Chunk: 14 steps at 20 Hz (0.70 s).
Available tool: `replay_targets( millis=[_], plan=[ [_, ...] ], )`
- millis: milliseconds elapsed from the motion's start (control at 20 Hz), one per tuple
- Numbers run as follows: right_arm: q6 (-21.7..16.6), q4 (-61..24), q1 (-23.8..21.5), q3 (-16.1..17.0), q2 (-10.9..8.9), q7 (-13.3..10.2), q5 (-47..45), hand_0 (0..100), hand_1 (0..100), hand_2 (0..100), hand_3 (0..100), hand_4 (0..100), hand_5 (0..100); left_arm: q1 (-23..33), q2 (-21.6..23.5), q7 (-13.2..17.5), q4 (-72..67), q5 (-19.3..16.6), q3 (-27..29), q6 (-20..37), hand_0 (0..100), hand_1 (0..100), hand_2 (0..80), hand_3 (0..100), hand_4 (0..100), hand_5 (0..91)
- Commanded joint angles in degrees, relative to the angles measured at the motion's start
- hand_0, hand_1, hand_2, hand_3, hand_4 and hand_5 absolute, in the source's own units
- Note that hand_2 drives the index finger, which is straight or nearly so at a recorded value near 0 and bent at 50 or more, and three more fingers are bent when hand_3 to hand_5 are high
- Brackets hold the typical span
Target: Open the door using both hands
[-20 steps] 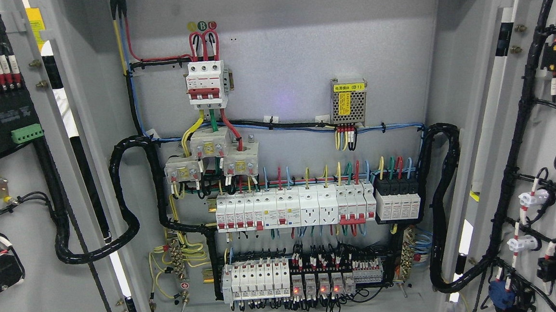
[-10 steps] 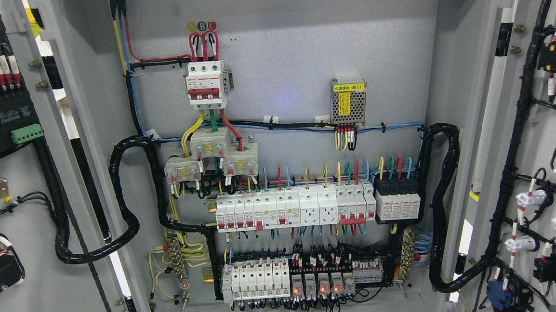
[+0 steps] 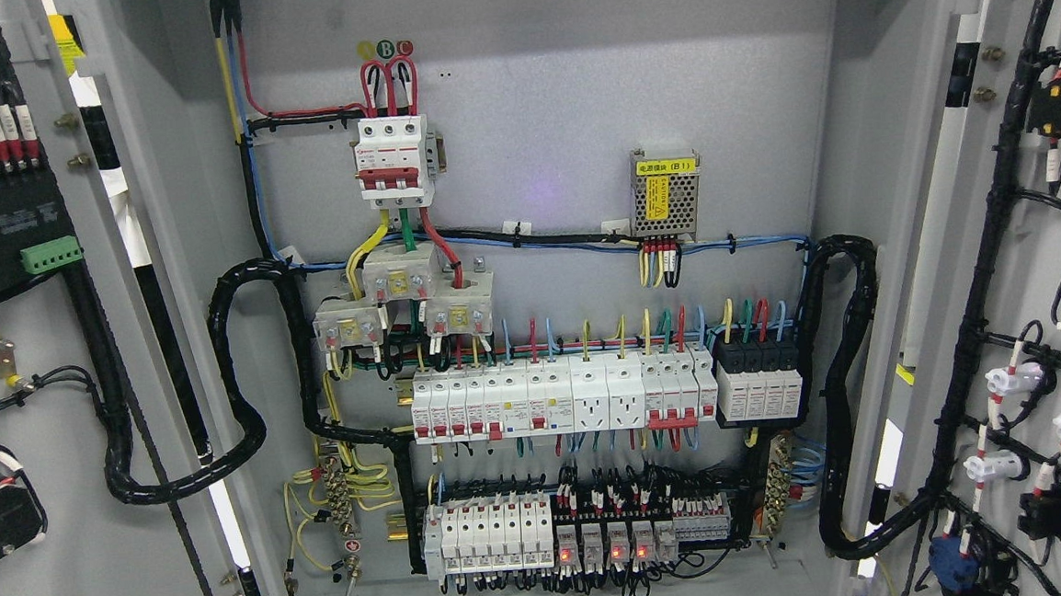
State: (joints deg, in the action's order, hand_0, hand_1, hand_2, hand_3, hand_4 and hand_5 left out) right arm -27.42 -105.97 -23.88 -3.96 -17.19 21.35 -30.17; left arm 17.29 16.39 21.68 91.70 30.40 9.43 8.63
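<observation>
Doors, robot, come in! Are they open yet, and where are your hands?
Both hands out of view. Left door and right door swung wide, cabinet breakers exposed. Nothing in the way.

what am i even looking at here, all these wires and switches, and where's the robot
This is one picture, taken from a camera on a humanoid robot's head, so you see what it sees. It faces an open electrical cabinet. The left door and right door are both swung wide, showing wiring on their inner sides. On the back panel sit a three-pole breaker up top, a small metal power supply, a row of white breakers, and lower relays with red lights. Thick black cable looms run to the doors. Neither robot hand is in the picture, and nothing is being held.
</observation>
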Motion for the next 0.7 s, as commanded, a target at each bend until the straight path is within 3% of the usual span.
replay_targets(
  millis=[0, 100, 200, 300, 551, 651],
  plan=[
    [-0.1, 33.1, 1.3, -13.6, 4.87, 0.2, 7.1, 0, 50, 4, 0, 0, 0, 1.0, -5.7, -4.5, -18.8, -4.4, -19.2, 0.8, 12, 56, 0.0, 0, 0, 0.0],
    [-0.2, 44.0, 3.2, -13.3, 7.5, 0.2, 7.8, 0, 50, 4, 0, 0, 0, 1.0, -6.6, -8.5, -29.2, -7.1, -20.1, 2.1, 12, 56, 0.0, 0, 0, 0.0],
    [-0.2, 53.3, 4.2, -13.0, 9.18, 0.2, 7.8, 0, 50, 4, 0, 0, 0, 0.6, -9.8, -10.2, -38.7, -8.5, -19.9, 3.2, 12, 56, 0.0, 0, 0, 0.0],
    [0.0, 61.2, 5.2, -12.6, 10.85, 0.1, 7.8, 0, 50, 4, 0, 0, 0, -0.2, -11.1, -10.2, -49.0, -8.5, -20.1, 3.2, 12, 56, 0.0, 0, 0, 0.0],
    [0.4, 71.3, 6.0, -12.7, 12.09, 0.1, 7.8, 0, 50, 4, 0, 0, 0, -9.4, -13.7, -9.0, -79.7, -8.6, -20.3, 3.1, 12, 56, 0.0, 0, 0, 0.0],
    [0.5, 77.2, 6.4, -12.6, 13.4, 0.0, 7.8, 0, 50, 4, 0, 0, 0, -9.6, -14.1, -8.9, -83.6, -8.7, -20.4, 2.9, 12, 56, 0.0, 0, 0, 0.0]
  ],
)
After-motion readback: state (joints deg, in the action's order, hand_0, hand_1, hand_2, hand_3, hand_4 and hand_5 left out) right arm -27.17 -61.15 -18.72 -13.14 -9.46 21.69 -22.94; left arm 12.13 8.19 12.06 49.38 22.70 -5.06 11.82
